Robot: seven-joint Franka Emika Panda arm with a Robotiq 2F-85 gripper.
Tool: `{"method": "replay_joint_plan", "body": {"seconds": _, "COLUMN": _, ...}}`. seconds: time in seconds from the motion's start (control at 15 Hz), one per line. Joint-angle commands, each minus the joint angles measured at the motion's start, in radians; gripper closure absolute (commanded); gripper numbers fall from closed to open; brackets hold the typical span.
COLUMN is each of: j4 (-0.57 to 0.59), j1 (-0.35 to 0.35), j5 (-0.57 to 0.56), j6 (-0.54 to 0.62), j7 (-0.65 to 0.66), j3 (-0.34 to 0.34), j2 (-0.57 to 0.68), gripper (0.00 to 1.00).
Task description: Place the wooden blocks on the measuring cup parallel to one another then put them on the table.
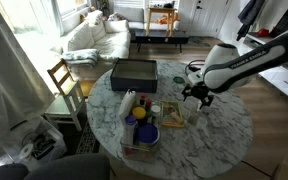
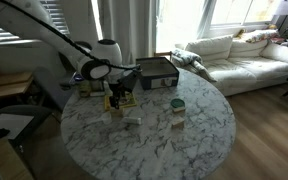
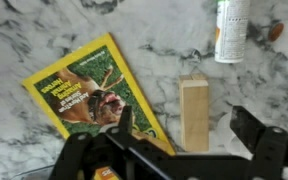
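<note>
Hovers over the table (image 3: pixel 44 40) with gripper (image 3: pixel 187 135) spread wide, clasping nothing. Shows one wooden block (image 3: pixel 194 112) flat on the marble between the jaws, just beside a yellow magazine (image 3: pixel 84 95), near a white bottle (image 3: pixel 231 30).

A white sofa (image 2: pixel 242 58) sits under bright windows (image 2: pixel 234 12). The floor (image 2: pixel 272 125) looks like brown wood. A wooden chair (image 1: pixel 63 79) stands nearby.
</note>
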Motion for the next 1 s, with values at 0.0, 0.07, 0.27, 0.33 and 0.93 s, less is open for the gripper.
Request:
{"method": "replay_joint_plan", "body": {"seconds": 0.0, "j4": -0.079, "j1": -0.020, "j5": 0.057, "j6": -0.022, "j7": 0.046, "j3": -0.004, "j2": -0.155, "gripper": 0.00}}
{"method": "replay_joint_plan", "body": {"seconds": 0.07, "j4": -0.083, "j1": -0.016, "j5": 0.083, "j6": -0.052, "j7": 0.094, "j3": -0.014, "j2": -0.186, "gripper": 0.00}}
{"method": "replay_joint_plan", "body": {"seconds": 0.27, "j4": -0.080, "j1": 0.008, "j5": 0.122, "j6": -0.121, "j7": 0.233, "j3": -0.044, "j2": -0.240, "gripper": 0.00}}
{"method": "replay_joint_plan", "body": {"seconds": 0.33, "j4": -0.081, "j1": 0.017, "j5": 0.110, "j6": -0.129, "j7": 0.297, "j3": -0.056, "j2": -0.249, "gripper": 0.00}}
{"method": "replay_joint_plan", "body": {"seconds": 0.93, "j4": -0.129, "j1": 0.048, "j5": 0.082, "j6": -0.106, "j7": 0.829, "j3": -0.091, "j2": -0.250, "gripper": 0.00}}
